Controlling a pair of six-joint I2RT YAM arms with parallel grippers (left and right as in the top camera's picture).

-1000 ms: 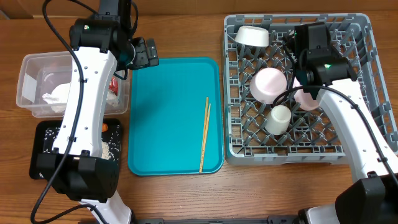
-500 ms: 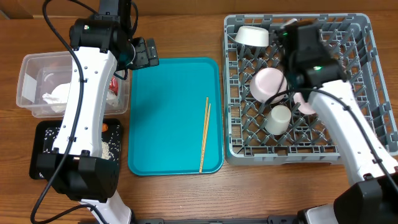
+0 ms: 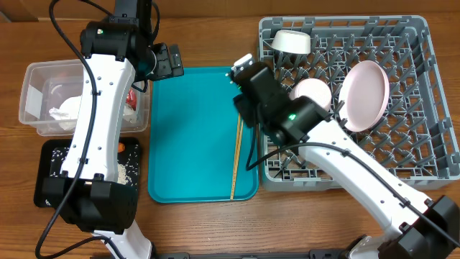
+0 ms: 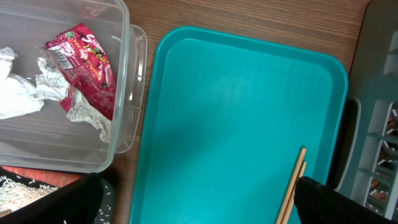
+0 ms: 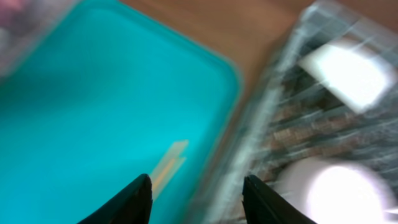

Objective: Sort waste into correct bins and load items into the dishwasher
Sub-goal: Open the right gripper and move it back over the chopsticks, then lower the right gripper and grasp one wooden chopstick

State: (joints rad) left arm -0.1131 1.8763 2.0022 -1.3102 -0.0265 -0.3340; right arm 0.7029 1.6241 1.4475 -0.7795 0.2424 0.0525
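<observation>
Chopsticks [image 3: 236, 155] of thin pale wood lie side by side on the smooth teal plastic tray [image 3: 194, 129], centre frame.
Right gripper [image 5: 196, 199] hovers near their upper end, blurred dark fingers apart, gripping nothing; left gripper [image 4: 202, 202] at upper left gapes wide, empty. Round pale-pink plate [image 3: 364, 85] leans on edge in the grey lattice dish rack [image 3: 424, 144], right side.
</observation>
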